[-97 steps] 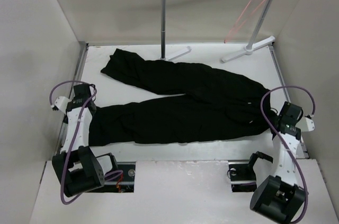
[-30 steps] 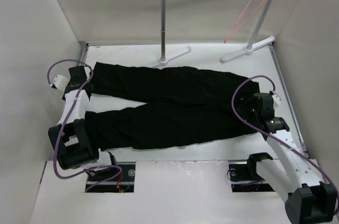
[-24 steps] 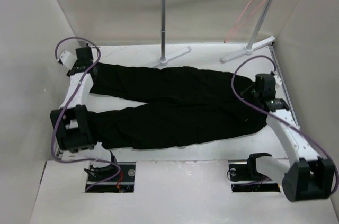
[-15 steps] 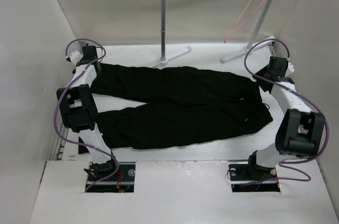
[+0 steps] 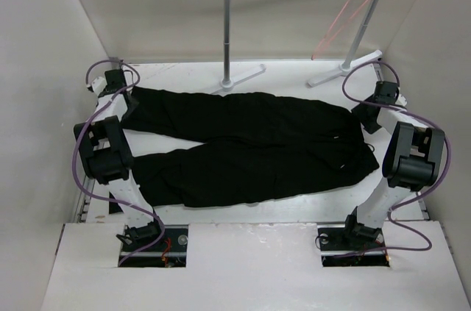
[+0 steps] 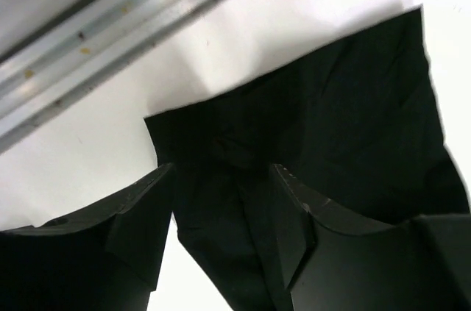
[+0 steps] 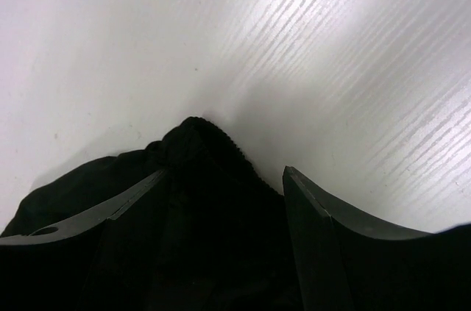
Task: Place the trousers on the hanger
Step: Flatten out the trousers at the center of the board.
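The black trousers (image 5: pixel 250 142) lie flat on the white table (image 5: pixel 294 79), waist at the right and both legs pointing left. My left gripper (image 5: pixel 126 105) is open over the cuff of the far leg. In the left wrist view its jaws (image 6: pixel 221 186) straddle that cuff (image 6: pixel 331 105). My right gripper (image 5: pixel 368 118) is open at the far corner of the waistband. In the right wrist view (image 7: pixel 224 179) the ribbed waistband (image 7: pixel 199 171) lies between the jaws. The pinkish-red hanger (image 5: pixel 342 17) hangs from the rack bar at the back right, away from both grippers.
The grey clothes rack (image 5: pixel 228 24) stands at the back, with its white feet on the table behind the trousers. White walls close in the left, the right and the back. A metal rail (image 6: pixel 110 24) runs along the table's left edge, close to my left gripper.
Both arms have swung from the near side to the far side. The left gripper went to the far leg's cuff, the right to the waist's far corner. The far leg now lies straighter.
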Tool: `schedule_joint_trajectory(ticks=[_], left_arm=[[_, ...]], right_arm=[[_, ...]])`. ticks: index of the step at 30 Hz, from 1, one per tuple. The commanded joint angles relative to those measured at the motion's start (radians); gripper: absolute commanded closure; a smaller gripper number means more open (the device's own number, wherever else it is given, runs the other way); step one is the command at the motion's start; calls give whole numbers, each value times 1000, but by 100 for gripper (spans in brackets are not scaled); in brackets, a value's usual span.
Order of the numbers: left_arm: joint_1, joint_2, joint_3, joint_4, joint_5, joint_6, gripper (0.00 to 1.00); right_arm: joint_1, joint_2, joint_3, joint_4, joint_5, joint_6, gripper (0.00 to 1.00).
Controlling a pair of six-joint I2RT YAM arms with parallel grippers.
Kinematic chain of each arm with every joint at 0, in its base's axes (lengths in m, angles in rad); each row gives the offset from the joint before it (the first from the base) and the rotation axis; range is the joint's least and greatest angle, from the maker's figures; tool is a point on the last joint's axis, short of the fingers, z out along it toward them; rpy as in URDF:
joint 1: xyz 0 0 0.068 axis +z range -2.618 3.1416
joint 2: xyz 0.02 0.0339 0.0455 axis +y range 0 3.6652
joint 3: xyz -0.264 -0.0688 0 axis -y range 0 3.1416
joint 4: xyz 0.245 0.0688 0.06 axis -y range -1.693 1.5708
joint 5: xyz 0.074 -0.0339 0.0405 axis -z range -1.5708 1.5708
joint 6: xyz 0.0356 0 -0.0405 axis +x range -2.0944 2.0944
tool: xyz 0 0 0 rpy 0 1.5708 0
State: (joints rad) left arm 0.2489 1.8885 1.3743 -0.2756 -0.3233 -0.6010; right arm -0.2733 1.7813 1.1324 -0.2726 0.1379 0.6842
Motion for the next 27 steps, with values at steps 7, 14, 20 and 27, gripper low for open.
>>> schedule_joint_trajectory(ticks=[7,14,20,27], left_arm=[[40,-2,-67,79,64,1,46],[69,57,-23,96,107,-16,45],[66,116,29,82,148,-20,48],[65,103,5,78,107,-54,87]], right_arm=[[4,36,69,49,3,0,32],[4,61,102,39,-12,-5,35],[4,69,115,30,6,-11,39],[4,69,113,32,-6,-18,40]])
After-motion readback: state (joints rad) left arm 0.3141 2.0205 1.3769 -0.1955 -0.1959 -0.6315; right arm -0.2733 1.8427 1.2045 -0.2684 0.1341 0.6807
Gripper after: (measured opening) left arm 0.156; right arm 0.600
